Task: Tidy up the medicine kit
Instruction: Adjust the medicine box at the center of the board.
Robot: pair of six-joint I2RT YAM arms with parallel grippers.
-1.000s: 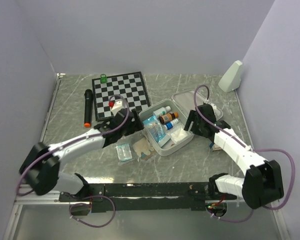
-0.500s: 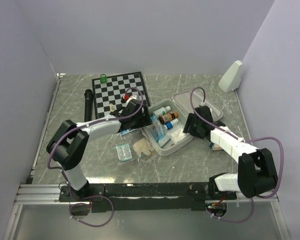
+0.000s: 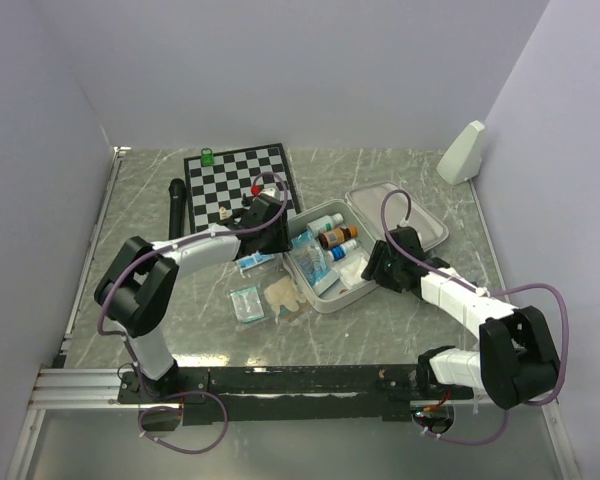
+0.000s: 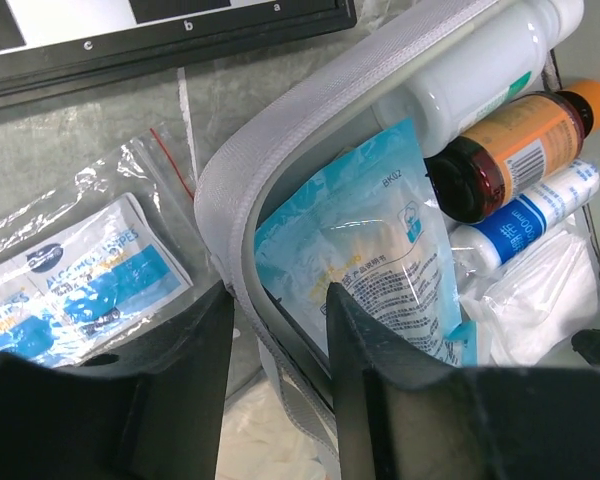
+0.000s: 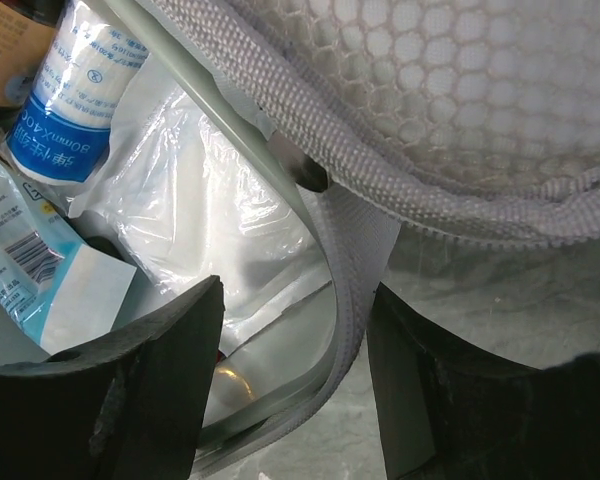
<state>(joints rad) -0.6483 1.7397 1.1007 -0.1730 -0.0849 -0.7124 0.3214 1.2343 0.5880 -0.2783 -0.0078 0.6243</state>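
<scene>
pale lilac walls [image 3: 280, 70] close in a grey marbled table [image 3: 380, 335]. the medicine kit [image 3: 325, 306] lies open at its middle, just right of the chessboard [image 3: 242, 185]. the left gripper [image 4: 277, 295] and right gripper [image 5: 295, 290] each straddle its rim, fingers apart; we cannot tell if they pinch it. a blue pouch [image 4: 370, 250], partly hidden, reads "bk02"; a roll [image 5: 65, 90] reads "80mm".

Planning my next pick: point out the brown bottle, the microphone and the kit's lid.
brown bottle [image 4: 520, 145]: left wrist view, its label.
microphone [image 3: 175, 210]: top view, mid-handle.
kit's lid [image 3: 365, 205]: top view, inner face.
</scene>
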